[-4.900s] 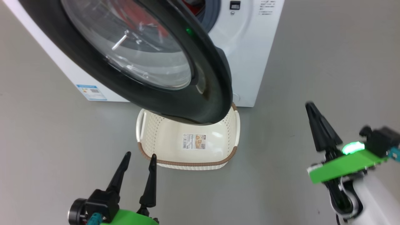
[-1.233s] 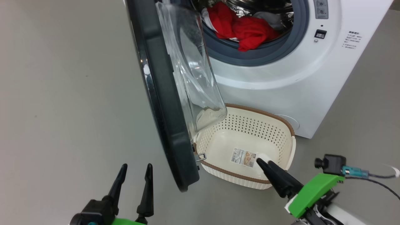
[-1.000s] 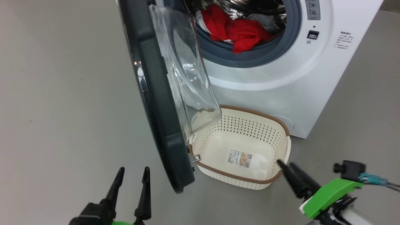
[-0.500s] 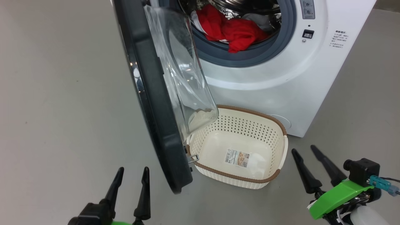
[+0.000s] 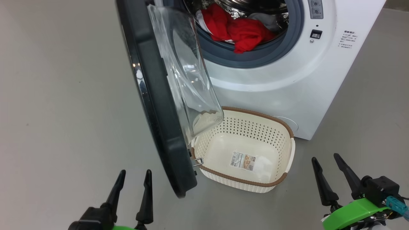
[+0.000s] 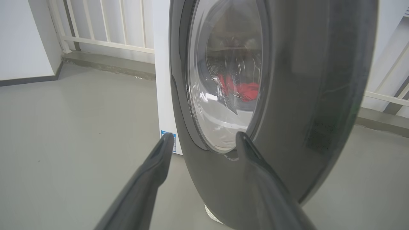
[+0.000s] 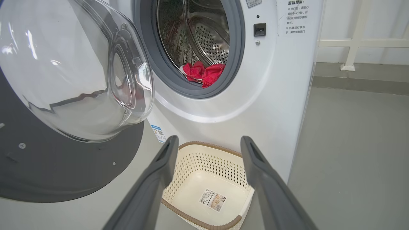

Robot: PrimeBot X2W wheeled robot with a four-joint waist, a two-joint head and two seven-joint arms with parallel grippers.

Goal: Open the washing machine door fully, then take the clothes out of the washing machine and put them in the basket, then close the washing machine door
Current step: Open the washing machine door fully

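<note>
Right claw withdrawn beside basket; clothes inside washing machine.

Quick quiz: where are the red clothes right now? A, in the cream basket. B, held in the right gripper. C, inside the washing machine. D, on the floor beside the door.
C: the clothes lie just inside the opening of the washing machine, while the basket holds just a paper label and the right gripper is open and empty.
</note>
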